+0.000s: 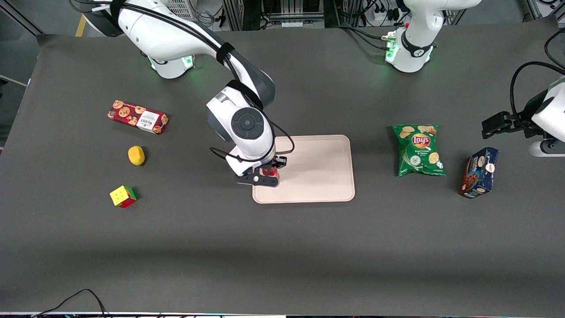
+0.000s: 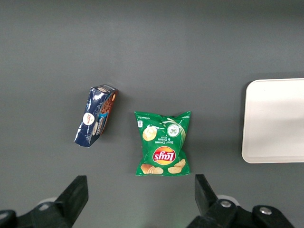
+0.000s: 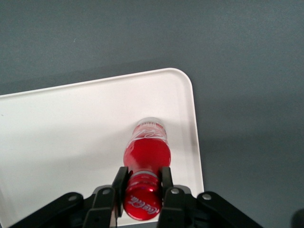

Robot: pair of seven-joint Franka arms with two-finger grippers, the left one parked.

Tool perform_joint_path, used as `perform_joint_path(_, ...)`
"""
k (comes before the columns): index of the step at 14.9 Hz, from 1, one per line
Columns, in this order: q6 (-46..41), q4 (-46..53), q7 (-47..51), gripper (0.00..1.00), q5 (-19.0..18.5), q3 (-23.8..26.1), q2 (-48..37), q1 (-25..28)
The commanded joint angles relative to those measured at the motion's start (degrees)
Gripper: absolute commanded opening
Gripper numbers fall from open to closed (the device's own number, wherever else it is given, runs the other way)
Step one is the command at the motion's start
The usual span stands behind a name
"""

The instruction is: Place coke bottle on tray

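Observation:
My right gripper (image 1: 270, 173) is shut on the coke bottle (image 1: 270, 172), a slim red bottle with a red cap, held upright by its neck. In the right wrist view the bottle (image 3: 146, 154) hangs between the gripper (image 3: 142, 183) fingers (image 3: 119, 183) over a corner of the pale pink-beige tray (image 3: 71, 123); I cannot tell whether its base touches the tray. In the front view the gripper is over the tray (image 1: 318, 176) at the corner nearest the camera toward the working arm's end. The tray's end also shows in the left wrist view (image 2: 275, 121).
A red cookie box (image 1: 137, 116), a yellow lemon-like object (image 1: 136, 155) and a colourful cube (image 1: 122, 196) lie toward the working arm's end. A green Lay's chip bag (image 1: 418, 149) and a dark blue cookie box (image 1: 479, 172) lie toward the parked arm's end.

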Motion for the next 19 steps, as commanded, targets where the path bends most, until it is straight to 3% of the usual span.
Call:
perform_joint_path(1,0.45,-0.65,1.84,0.67,-1.23,0.76,-1.10,-0.48)
perform_joint_path(3,0.45,-0.65,1.84,0.77,-1.23,0.76,-1.02,-0.48)
perform_joint_path(4,0.45,-0.65,1.84,0.91,-1.23,0.76,-1.10,-0.56)
perform_joint_path(5,0.45,-0.56,1.84,1.00,-1.14,0.76,-1.28,-0.74)
perform_joint_path(9,-0.25,-2.39,2.28,1.00,-0.35,1.11,-6.01,-3.80)
perform_joint_path(14,0.19,-12.06,-8.14,1.00,0.61,5.95,-18.57,-17.07)
perform_joint_path(17,0.10,-16.28,-17.55,1.00,2.29,3.94,-25.34,-21.38)
perform_joint_path(19,0.10,-19.79,-24.40,1.00,4.55,-0.62,-29.39,-21.66)
